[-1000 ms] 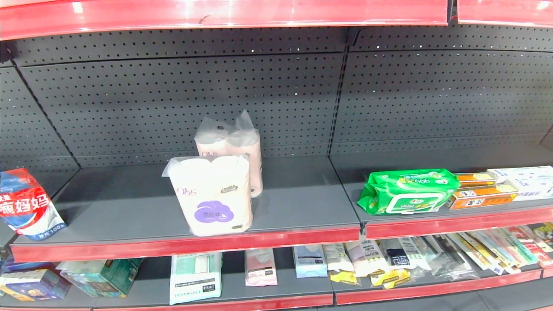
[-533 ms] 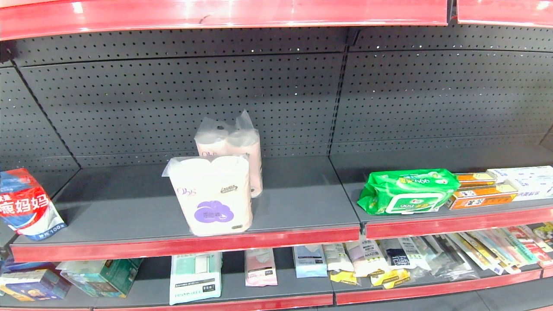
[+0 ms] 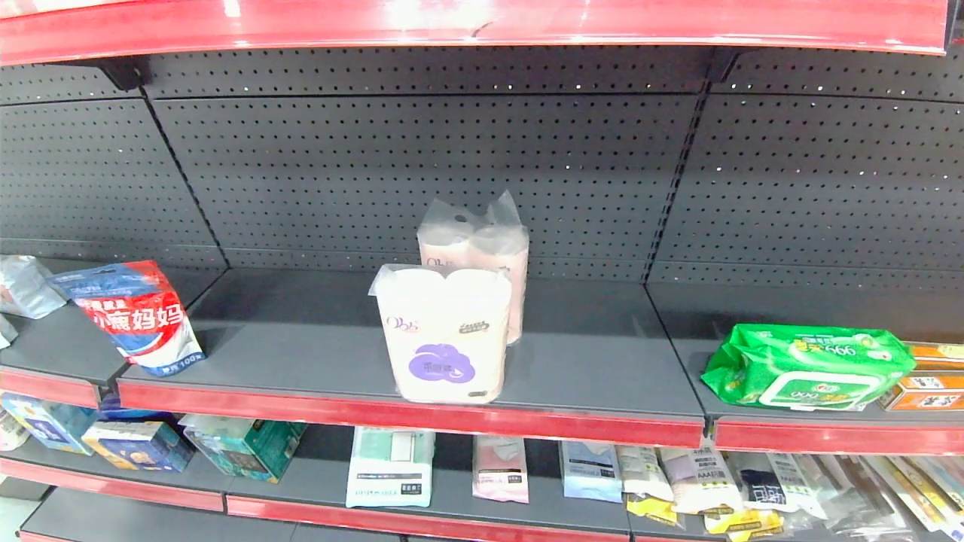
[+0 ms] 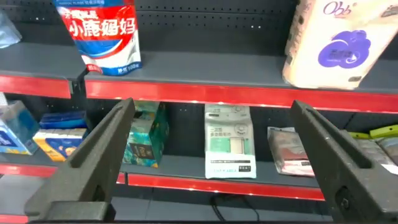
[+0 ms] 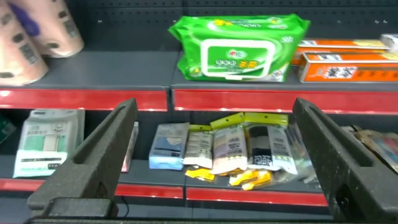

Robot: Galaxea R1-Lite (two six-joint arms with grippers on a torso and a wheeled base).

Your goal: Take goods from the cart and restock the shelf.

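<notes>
A white toilet-paper pack with a purple label point(image 3: 444, 335) stands near the front edge of the grey middle shelf point(image 3: 301, 339), and a pinkish pack point(image 3: 482, 256) stands right behind it. My left gripper point(image 4: 211, 109) is open and holds nothing; it sits in front of the shelf's red edge, below the white pack point(image 4: 339, 40) and a red-and-blue bag point(image 4: 102, 34). My right gripper point(image 5: 214, 106) is open too, with nothing in it, below a green wet-wipes pack point(image 5: 236, 46) lying on the shelf point(image 5: 124, 68).
The red-and-blue bag point(image 3: 139, 316) stands at the shelf's left, the green wipes point(image 3: 809, 365) and orange boxes point(image 3: 930, 376) at its right. The lower shelf holds boxes point(image 3: 241, 448), a white-green pouch point(image 3: 392, 467) and several small packets point(image 3: 678, 474). Bare shelf flanks the paper packs.
The whole head picture has shifted to the right, so the camera has turned left. The goods on the shelves have not moved.
</notes>
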